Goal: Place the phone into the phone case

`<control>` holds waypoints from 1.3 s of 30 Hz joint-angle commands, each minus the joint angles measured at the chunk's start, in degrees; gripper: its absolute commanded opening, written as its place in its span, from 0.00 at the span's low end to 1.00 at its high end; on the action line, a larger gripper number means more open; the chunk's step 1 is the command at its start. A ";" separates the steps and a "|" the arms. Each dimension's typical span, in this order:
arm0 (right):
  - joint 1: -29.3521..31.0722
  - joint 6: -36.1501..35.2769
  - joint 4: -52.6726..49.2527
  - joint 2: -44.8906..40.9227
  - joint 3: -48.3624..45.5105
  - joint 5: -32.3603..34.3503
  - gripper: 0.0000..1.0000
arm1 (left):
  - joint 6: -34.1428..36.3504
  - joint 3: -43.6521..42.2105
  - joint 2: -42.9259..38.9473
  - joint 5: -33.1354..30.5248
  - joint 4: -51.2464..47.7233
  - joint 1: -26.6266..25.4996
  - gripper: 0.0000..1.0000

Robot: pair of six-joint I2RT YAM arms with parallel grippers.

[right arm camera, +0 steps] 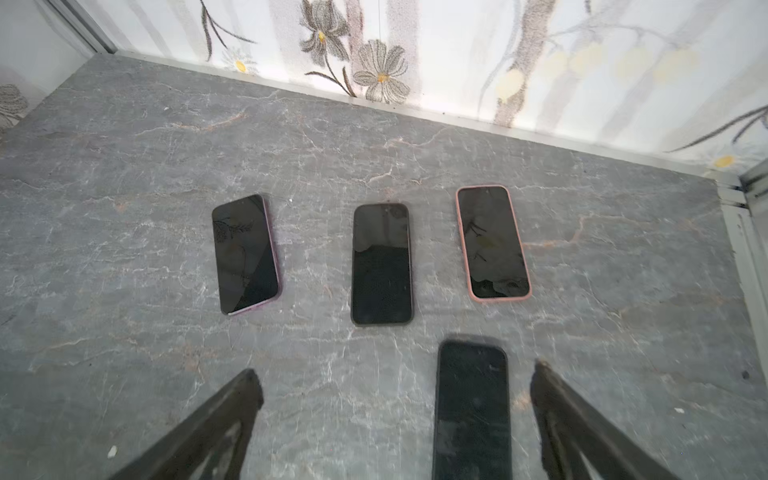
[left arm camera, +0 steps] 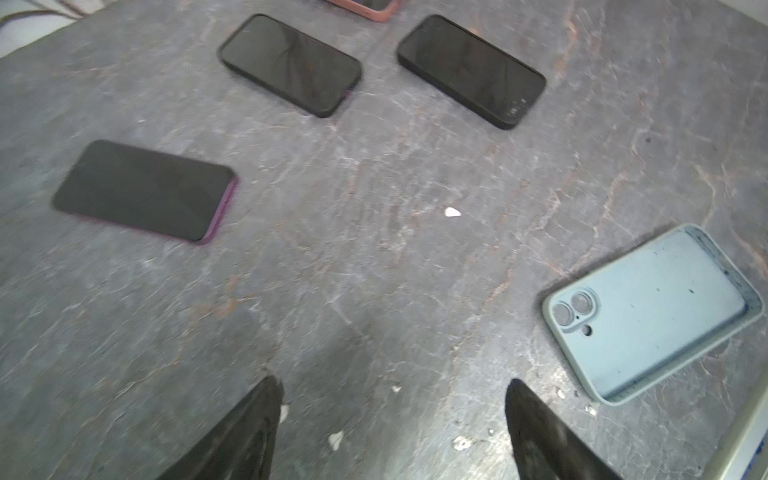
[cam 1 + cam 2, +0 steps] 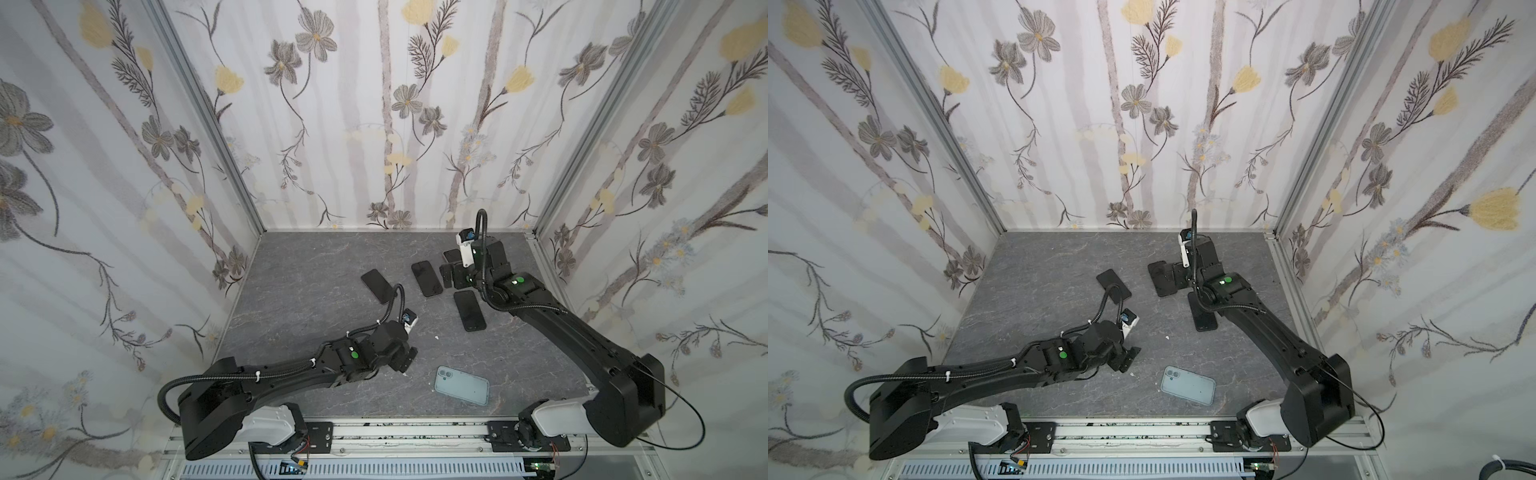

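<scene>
On a grey marbled table (image 3: 311, 270), the left gripper (image 2: 390, 386) is held with jaws apart and empty. A purple-cased phone (image 3: 377, 286) is laid beyond it. The light blue phone case (image 3: 461, 385) is laid flat, empty, near the front edge. Further right, the right gripper (image 1: 397, 374) is spread wide; in its wrist view a black phone (image 1: 471, 407) is seen on the table between the fingertips, untouched.

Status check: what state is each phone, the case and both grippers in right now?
blue phone case: empty, flat, open side up.
purple-cased phone: screen up, dark.
middle black phone: screen up, dark.
pink-cased phone: screen up, dark.
near black phone: flat, ungripped.
left gripper: open, empty.
right gripper: open, empty.
</scene>
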 commanded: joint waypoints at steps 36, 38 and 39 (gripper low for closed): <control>0.16 1.24 -7.27 -34.29 -12.58 14.62 1.00 | -0.63 13.62 27.36 -9.93 -1.16 -4.82 0.71; 0.10 1.41 -6.94 -33.62 -12.58 14.24 1.00 | -1.79 12.20 26.39 -10.97 -1.58 -4.09 0.71; 0.16 1.46 -6.70 -33.33 -12.54 14.03 1.00 | -2.39 11.66 25.99 -11.44 -1.84 -3.66 0.71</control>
